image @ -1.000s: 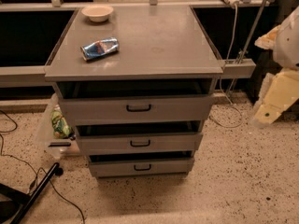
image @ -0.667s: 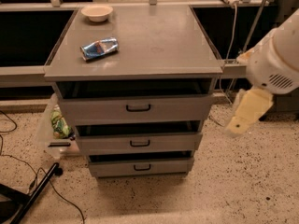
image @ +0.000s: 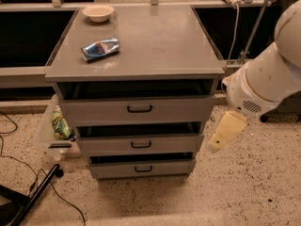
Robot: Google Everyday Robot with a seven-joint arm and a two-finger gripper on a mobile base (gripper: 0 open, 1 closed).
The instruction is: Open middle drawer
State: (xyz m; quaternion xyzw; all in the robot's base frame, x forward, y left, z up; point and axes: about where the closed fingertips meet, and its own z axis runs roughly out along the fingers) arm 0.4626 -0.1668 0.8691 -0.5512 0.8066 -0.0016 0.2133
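At left we see a can [image: 100, 48] and a bowl [image: 98, 12] on the cabinet top [image: 160, 46]; the middle drawer [image: 141, 144] lies below, between two other drawers; right of it, not touching, hangs the gripper [image: 226, 130]; its fingers are apart.

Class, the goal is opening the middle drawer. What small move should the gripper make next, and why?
Probably swing the gripper across toward the small black handle of the middle drawer. It hangs off the right side of the cabinet, roughly at that drawer's height, touching nothing.
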